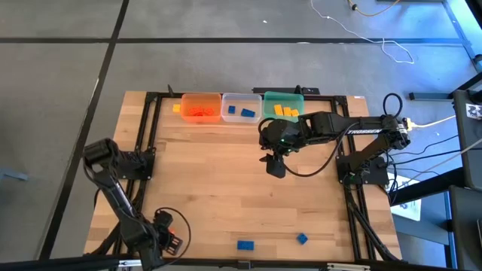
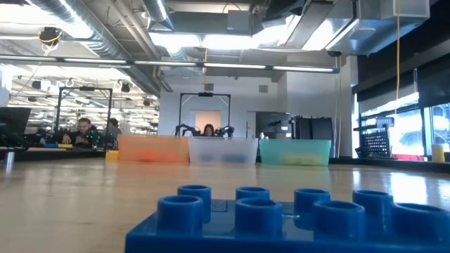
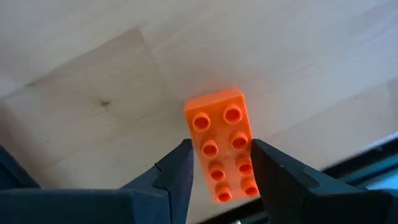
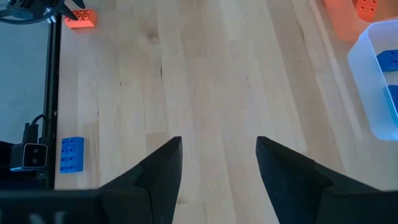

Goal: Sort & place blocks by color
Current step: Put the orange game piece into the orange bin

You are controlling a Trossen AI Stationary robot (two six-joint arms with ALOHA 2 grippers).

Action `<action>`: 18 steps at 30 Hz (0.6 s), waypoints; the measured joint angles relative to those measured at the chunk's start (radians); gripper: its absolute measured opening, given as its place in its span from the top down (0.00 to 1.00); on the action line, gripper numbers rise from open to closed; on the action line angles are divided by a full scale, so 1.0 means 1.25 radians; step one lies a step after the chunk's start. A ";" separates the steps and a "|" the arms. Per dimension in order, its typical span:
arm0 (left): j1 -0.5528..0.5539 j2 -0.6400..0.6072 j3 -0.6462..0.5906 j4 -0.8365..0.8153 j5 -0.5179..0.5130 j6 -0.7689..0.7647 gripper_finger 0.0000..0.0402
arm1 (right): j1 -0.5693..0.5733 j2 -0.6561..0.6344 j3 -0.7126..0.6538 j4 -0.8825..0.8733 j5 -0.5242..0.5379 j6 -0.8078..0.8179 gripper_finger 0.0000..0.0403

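At my near edge, around seven o'clock on the pale wooden table (image 1: 226,188), the left gripper (image 1: 172,241) straddles a small orange studded plastic brick (image 3: 225,149), one dark finger against each long side, the brick lying flat on the wood. To its right along the same edge, at six o'clock, a blue studded plastic brick (image 1: 245,245) lies flat, right before the low camera. A smaller blue brick (image 1: 302,239) sits at five o'clock, near it.

Past the table's middle, toward one o'clock, the right gripper (image 1: 276,167) hangs over bare wood with its fingers spread and nothing between them. White lettering runs along that arm's forearm; I cannot read it.

Along the far edge at twelve o'clock stand three small plastic tubs touching in a row: an orange tub (image 1: 200,108) with orange bricks inside, a clear tub (image 1: 241,108) holding two blue bricks, and a green tub (image 1: 282,105) holding yellow bricks. One yellow brick (image 1: 176,108) lies just outside the orange tub, on its left.
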 joint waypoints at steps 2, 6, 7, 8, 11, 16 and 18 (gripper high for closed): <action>0.000 -0.005 0.000 0.002 -0.001 0.000 0.62 | 0.000 0.000 0.000 0.000 0.000 0.000 0.49; 0.000 -0.004 0.000 0.001 -0.003 0.000 0.62 | 0.000 0.000 0.000 0.000 0.001 -0.002 0.49; 0.000 -0.004 0.000 0.002 -0.003 0.000 0.62 | 0.000 0.000 0.000 0.000 0.003 -0.003 0.49; 0.003 -0.004 0.000 0.003 -0.003 0.000 0.62 | 0.000 0.000 0.000 -0.001 0.006 -0.003 0.49; 0.008 -0.004 0.000 0.003 -0.004 -0.001 0.62 | 0.000 0.000 0.000 -0.001 0.008 -0.003 0.49; 0.016 0.002 0.000 0.005 -0.001 -0.002 0.62 | 0.000 0.000 0.000 -0.001 0.008 -0.003 0.49; 0.018 0.008 0.001 0.004 0.015 0.001 0.62 | 0.000 0.000 0.000 -0.001 0.008 -0.003 0.49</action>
